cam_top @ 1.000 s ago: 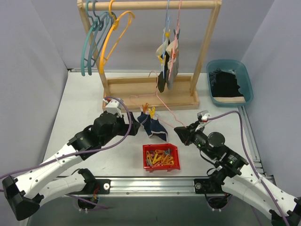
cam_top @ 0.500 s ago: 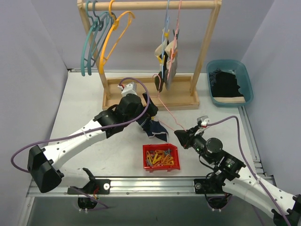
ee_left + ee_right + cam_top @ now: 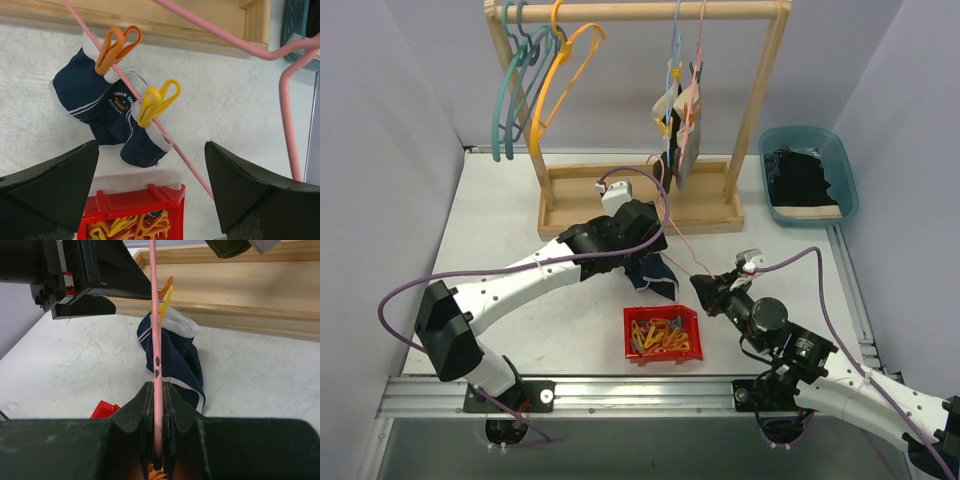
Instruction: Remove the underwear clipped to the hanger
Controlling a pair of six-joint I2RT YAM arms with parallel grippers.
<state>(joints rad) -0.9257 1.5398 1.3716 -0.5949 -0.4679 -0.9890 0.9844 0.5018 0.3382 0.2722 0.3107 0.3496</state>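
The left fingers point(image 3: 50, 180) have swung in and now hang spread wide over the navy briefs point(image 3: 95, 100). These hang above the surface point(image 3: 240, 110) just behind the red bin point(image 3: 135, 200), clipped to the pink hanger point(image 3: 155, 315) that the right fingers point(image 3: 145, 405) pinch. Unclipping looks like it's next.

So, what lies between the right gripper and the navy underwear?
Only the pink hanger bar, held in the right gripper and reaching the navy underwear; the right wrist view shows it.
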